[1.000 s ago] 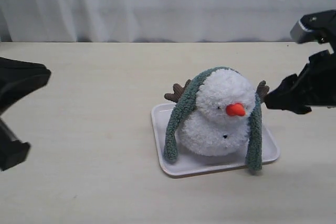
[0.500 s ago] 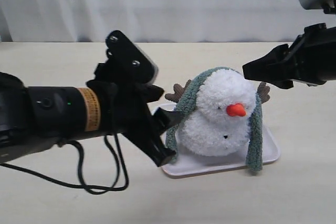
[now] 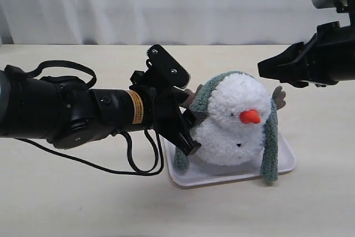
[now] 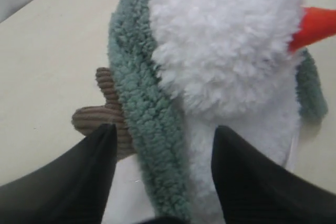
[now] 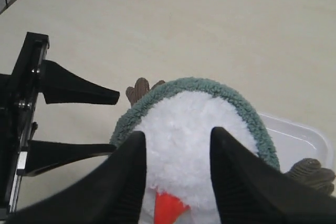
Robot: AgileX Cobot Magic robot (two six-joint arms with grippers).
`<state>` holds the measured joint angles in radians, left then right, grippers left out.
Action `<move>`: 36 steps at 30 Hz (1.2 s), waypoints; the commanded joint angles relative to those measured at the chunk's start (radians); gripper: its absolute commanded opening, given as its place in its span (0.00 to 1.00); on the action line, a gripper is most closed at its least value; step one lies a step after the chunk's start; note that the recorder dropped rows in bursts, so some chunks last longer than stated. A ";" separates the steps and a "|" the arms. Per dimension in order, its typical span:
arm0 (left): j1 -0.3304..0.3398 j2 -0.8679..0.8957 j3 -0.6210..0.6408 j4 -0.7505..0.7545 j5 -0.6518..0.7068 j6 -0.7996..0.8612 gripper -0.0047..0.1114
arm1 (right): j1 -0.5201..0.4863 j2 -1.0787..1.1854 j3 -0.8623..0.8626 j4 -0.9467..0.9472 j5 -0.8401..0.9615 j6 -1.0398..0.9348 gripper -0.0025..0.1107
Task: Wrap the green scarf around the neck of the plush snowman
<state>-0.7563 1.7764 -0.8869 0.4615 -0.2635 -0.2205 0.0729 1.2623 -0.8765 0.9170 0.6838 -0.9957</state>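
The fluffy white plush snowman [image 3: 233,131] is seated on a white square tray [image 3: 285,162] on the pale bench [image 3: 83,203], with the fuzzy sage-green knit scarf [image 3: 202,95] draped over its head. The left gripper [image 3: 195,131] is stretched in low and level, jaws spread astride one hanging scarf end. The right gripper [image 3: 262,71] is held beside the head's top, jaws spread, nothing pinched.

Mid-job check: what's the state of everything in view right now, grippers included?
scarf: draped over the top of the snowman's head, ends hanging down both sides; not around the neck.
snowman: upright on the tray.
tray: flat on the table, holding the snowman.
left gripper: open, fingers either side of one hanging scarf strand.
right gripper: open, near the top of the head, holding nothing.
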 commanded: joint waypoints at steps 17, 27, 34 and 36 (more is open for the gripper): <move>0.011 0.109 -0.005 -0.006 -0.093 0.003 0.04 | 0.000 0.051 -0.004 0.062 0.004 -0.065 0.35; 0.011 0.034 -0.005 -0.004 0.029 -0.151 0.04 | 0.000 0.115 -0.019 0.065 -0.002 -0.066 0.35; 0.005 -0.020 -0.005 -0.004 0.105 -0.197 0.04 | 0.000 0.121 -0.018 0.096 -0.051 -0.112 0.35; -0.024 -0.020 -0.005 -0.004 0.105 -0.262 0.04 | 0.000 0.121 -0.018 0.152 -0.051 -0.152 0.35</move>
<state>-0.7505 1.7646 -0.8874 0.4615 -0.1626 -0.4219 0.0729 1.3829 -0.8910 1.0198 0.6434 -1.1027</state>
